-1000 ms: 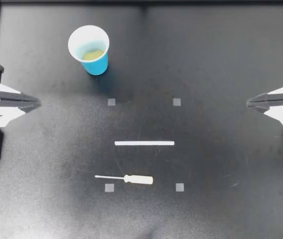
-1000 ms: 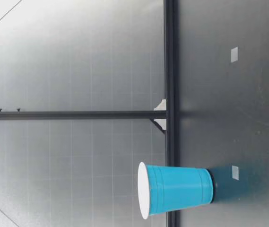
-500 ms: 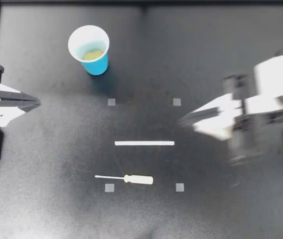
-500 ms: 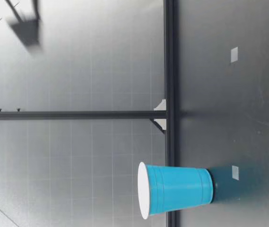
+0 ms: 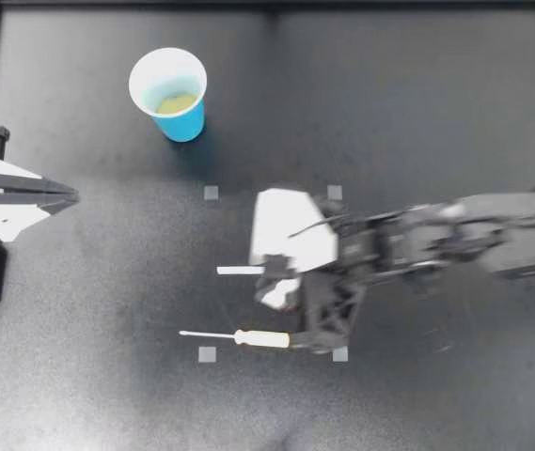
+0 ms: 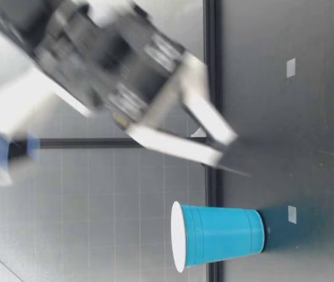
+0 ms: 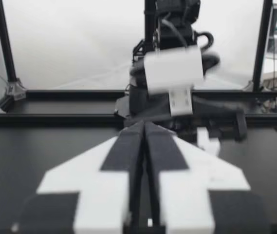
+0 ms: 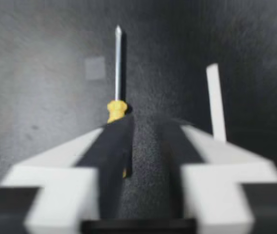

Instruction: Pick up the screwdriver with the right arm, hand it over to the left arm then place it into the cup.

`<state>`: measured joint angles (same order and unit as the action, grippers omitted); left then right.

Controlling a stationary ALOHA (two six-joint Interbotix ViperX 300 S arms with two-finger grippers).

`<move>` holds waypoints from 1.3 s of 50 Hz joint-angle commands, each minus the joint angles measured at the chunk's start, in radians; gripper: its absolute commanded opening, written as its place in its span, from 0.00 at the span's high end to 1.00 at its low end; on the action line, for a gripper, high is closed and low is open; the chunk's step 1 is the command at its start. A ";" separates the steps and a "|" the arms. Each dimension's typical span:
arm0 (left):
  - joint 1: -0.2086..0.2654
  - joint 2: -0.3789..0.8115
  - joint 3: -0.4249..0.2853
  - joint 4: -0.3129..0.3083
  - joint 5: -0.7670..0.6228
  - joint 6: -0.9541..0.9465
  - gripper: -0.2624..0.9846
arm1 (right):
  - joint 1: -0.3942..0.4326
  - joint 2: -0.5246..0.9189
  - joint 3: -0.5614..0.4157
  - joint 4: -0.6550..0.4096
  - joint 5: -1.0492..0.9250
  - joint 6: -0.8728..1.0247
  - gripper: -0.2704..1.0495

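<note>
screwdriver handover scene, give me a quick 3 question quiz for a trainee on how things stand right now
1. True or false: the right gripper holds the screwdriver.
2. How is the cup placed? A) lying on its side; B) standing upright on the table; C) gripped between the right fingers.
3. Fill in: the left gripper has its fingers ____ (open or shut).

Key: 1 false, since the screwdriver lies on the table beside the open fingers; 2 B; 3 shut.
</note>
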<state>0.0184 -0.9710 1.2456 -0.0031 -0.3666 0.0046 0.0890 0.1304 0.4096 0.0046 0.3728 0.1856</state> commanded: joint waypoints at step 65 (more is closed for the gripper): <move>0.002 -0.028 0.025 0.000 -0.009 0.002 0.69 | 0.069 0.305 -0.259 -0.035 0.196 0.052 0.34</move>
<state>0.0184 -1.0017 1.2839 -0.0031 -0.3666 0.0046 0.1549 0.4556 0.1733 -0.0291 0.5706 0.2378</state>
